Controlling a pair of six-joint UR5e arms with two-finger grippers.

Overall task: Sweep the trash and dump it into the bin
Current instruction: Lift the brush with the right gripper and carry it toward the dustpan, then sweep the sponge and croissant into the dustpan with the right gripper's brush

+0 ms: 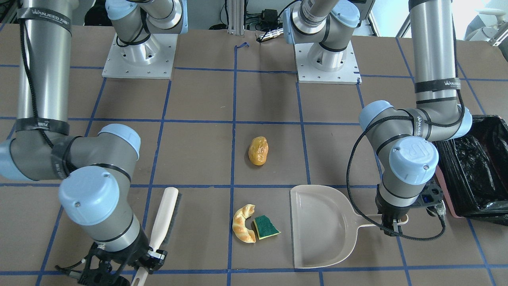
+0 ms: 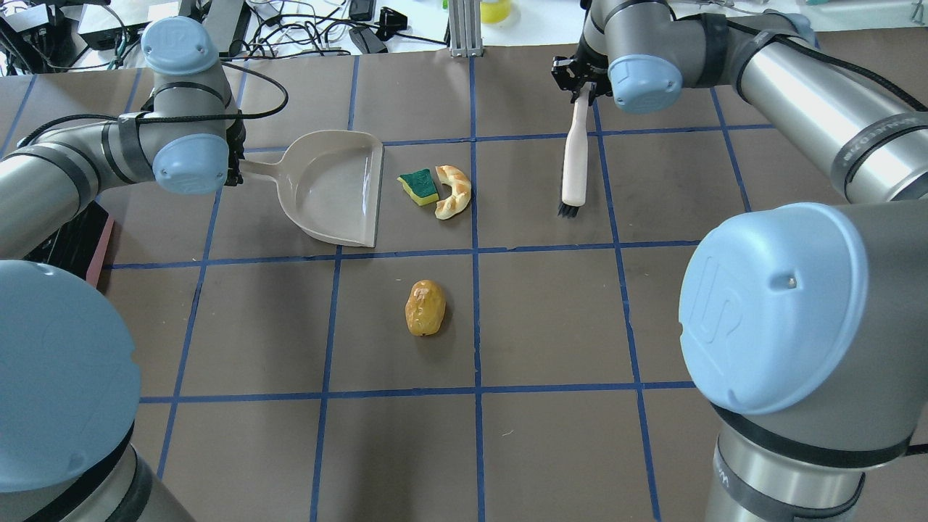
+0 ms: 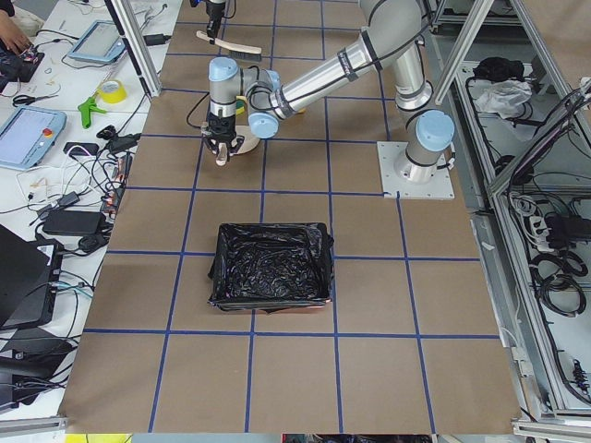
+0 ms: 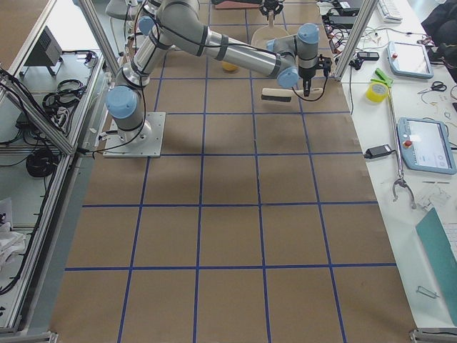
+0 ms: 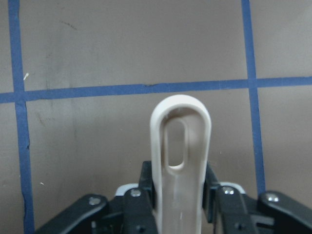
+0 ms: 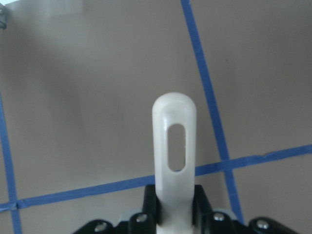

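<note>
The trash lies on the brown table: a yellow-orange potato piece (image 1: pixel 258 151) (image 2: pixel 425 308), and a tan croissant piece (image 1: pixel 243 223) (image 2: pixel 453 192) touching a green-and-yellow sponge wedge (image 1: pixel 265 227) (image 2: pixel 419 187). My left gripper (image 1: pixel 393 226) (image 2: pixel 235 163) is shut on the handle (image 5: pixel 180 161) of the beige dustpan (image 1: pixel 317 226) (image 2: pixel 333 188), whose open mouth faces the sponge a short way off. My right gripper (image 1: pixel 145 266) (image 2: pixel 583 90) is shut on the handle (image 6: pixel 174 156) of the beige brush (image 1: pixel 164 214) (image 2: pixel 575 163), bristles on the table to the right of the croissant. The pink bin (image 1: pixel 476 171) (image 3: pixel 271 268) with a black bag stands beside my left arm.
Both arm bases (image 1: pixel 139 55) (image 1: pixel 327 59) are bolted at the robot's side of the table. Blue tape lines grid the table top. Cables and tools lie off the table's far edge (image 2: pixel 304 29).
</note>
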